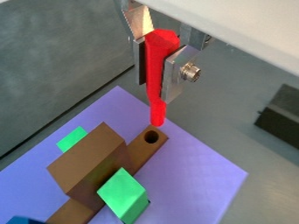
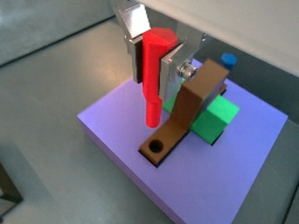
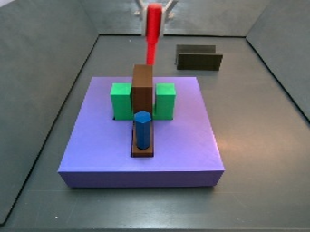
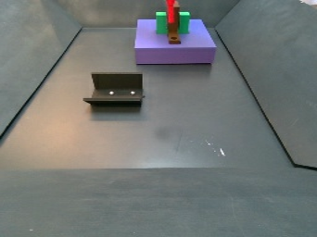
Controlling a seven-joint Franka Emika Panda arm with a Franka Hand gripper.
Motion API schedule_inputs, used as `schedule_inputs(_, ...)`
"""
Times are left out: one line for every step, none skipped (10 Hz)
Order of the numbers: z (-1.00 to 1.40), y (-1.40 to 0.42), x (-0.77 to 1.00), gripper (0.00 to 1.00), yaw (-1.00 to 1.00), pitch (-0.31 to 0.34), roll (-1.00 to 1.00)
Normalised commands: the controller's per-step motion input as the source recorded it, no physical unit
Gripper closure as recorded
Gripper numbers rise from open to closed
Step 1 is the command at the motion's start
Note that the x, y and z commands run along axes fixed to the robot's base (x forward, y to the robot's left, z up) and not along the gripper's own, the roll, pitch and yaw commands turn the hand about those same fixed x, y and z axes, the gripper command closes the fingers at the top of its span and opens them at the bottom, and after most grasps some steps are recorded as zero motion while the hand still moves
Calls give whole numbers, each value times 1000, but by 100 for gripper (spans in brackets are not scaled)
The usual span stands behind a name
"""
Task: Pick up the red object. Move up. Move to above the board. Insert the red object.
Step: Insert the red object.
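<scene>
The jaws pinch the red peg near its top, holding it upright; the gripper hangs above the far end of the brown board. The peg's lower tip sits just above and slightly off the round hole in that end. The blue peg already stands in the board's other end, with green blocks either side, all on the purple block. If the tip is off-centre, a descent may catch the hole's rim, tilting the peg or making it slip in the jaws.
</scene>
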Motion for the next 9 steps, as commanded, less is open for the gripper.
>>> schedule_inputs(-217, 3, -137, 100, 214, -69, 97)
schedule_inputs(-240, 0, -89, 100, 237, -90, 90)
schedule_inputs(-291, 0, -69, 100, 209, -101, 93)
schedule_inputs(-331, 0, -9, 100, 171, -104, 79)
schedule_inputs(-389, 0, 0, 100, 146, -111, 69)
schedule_inputs(-323, -11, 37, 100, 117, -86, 84)
schedule_inputs(-231, -6, 117, 100, 89, -59, 96)
schedule_inputs(-197, 0, 74, 100, 71, -59, 103)
schedule_inputs(-146, -3, 111, 100, 46, -46, 79)
